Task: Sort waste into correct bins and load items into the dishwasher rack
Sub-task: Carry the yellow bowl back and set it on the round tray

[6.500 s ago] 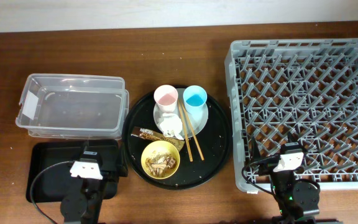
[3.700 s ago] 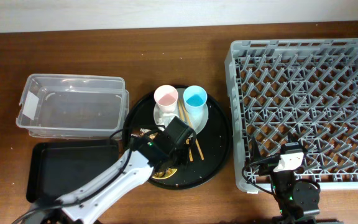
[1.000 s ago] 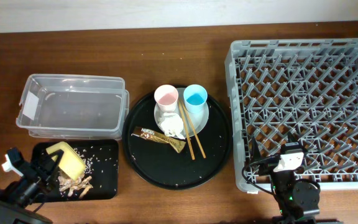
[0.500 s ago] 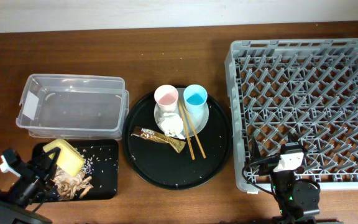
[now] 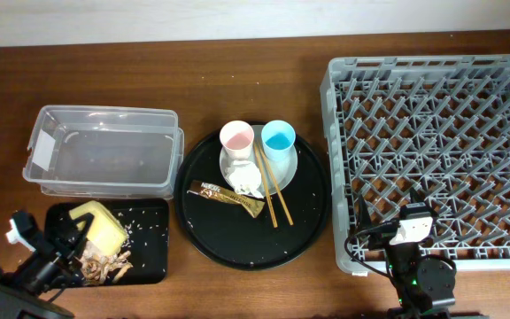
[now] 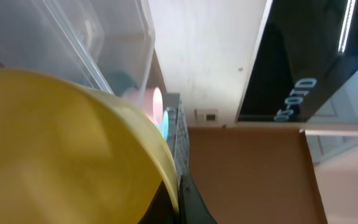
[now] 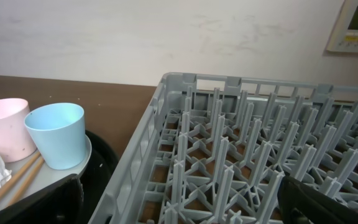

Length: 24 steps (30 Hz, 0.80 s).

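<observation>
The small yellow bowl (image 5: pixel 96 227), which sat full on the large round black tray (image 5: pixel 304 232) at the middle of the surface a few seconds ago, is now at the near left corner. It is tipped on its side over the shallow black rectangular tray (image 5: pixel 153 266). That tray was bare before and now carries the brownish food scraps (image 5: pixel 104 262) and a scatter of rice grains (image 5: pixel 140 229), so the food waste looks sorted and the bowl emptied. Over the last second the bowl has barely shifted. The left fingers (image 5: pixel 63 237) are clamped on its rim from the near left side, and in the left wrist view the yellow wall fills the frame right against the camera, so the bowl is in the grasp rather than beside it. The clear rectangular plastic box (image 5: pixel 100 151) stands just behind, toward the left edge. The brown candy wrapper (image 5: pixel 228 195) and crumpled white paper napkin (image 5: pixel 243 182) remain on the round tray, along with the pink cup (image 5: pixel 236 137), light blue cup (image 5: pixel 278 137), pale round plate (image 5: pixel 282 170) and wooden chopstick pair (image 5: pixel 270 190). The bowl probably goes next back toward the round tray; the large grey plastic rack (image 5: pixel 432 142) is along the right edge, well apart from it. The right fingers (image 7: pixel 48 199) are spread and empty at the rack's near edge.
</observation>
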Motion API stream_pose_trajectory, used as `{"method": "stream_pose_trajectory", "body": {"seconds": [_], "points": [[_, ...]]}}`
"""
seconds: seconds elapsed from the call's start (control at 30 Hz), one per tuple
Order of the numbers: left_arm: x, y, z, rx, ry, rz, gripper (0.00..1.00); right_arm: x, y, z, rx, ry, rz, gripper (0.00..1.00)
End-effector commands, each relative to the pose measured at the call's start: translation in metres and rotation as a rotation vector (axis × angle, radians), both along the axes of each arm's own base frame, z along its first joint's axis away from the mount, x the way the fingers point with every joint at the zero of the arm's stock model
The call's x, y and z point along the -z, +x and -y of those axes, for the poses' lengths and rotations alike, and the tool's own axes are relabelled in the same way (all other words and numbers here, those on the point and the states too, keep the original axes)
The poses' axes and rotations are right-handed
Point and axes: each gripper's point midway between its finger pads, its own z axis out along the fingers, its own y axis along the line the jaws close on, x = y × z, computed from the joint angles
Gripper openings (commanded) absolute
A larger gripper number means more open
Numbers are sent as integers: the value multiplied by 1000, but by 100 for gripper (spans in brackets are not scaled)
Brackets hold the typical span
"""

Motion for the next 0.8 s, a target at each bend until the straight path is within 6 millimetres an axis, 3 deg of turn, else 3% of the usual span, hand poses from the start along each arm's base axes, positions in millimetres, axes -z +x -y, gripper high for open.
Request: {"method": "stream_pose_trajectory", "body": {"seconds": [0.0,0.27,0.3,0.4,0.5,0.57,0.63,0.73,0.77], "points": [[-11,4,18,74,55,51,0,3,0,2,9,-1,-5,98],[-69,18,96,381,184,167,0,3,0,2,9,-1,-5,98],[-80,17,113,451,205,192,0,3,0,2,9,-1,-5,98],[-94,18,140,573,218,208,0,3,0,2,9,-1,-5,98],[-80,23,159,679,262,115,1,3,0,2,9,-1,-5,98],[-50,31,175,741,370,-54,0,3,0,2,9,-1,-5,98],[-32,38,192,759,497,-147,1,3,0,2,9,-1,-5,98],[-12,42,232,773,704,-218,0,3,0,2,9,-1,-5,98],[0,35,254,777,838,-242,0,3,0,2,9,-1,-5,98]]}}
